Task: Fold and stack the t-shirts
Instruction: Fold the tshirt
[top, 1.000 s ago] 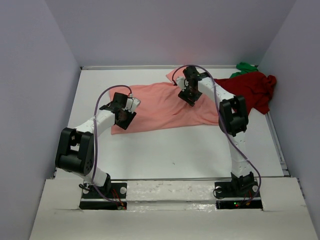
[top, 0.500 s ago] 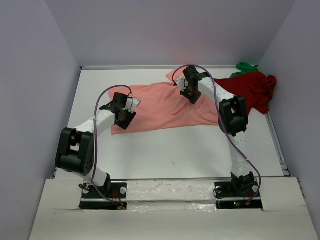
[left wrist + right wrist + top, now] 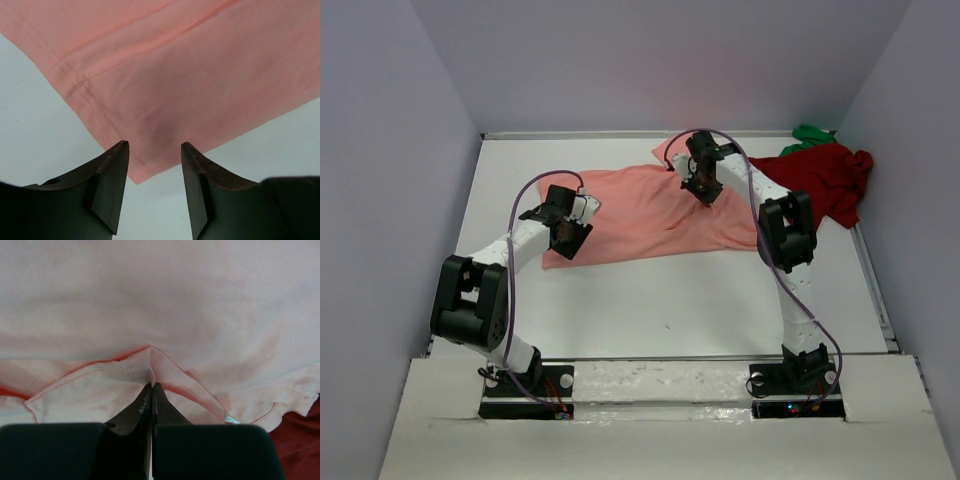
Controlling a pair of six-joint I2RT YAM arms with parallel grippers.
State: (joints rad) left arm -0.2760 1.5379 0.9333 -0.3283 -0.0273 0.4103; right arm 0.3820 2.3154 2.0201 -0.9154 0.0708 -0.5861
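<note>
The green shirt (image 3: 810, 133) shows only as a scrap behind the red shirt (image 3: 825, 175) in the far right corner, and the right arm (image 3: 785, 232) hides part of the pink shirt (image 3: 640, 215) spread on the table (image 3: 670, 300). The left claw (image 3: 154, 145) hangs with its jaws apart over the pink shirt's near left corner, unmoved. The right claw (image 3: 151, 386), open a second ago, now pinches a ridge of pink cloth.
</note>
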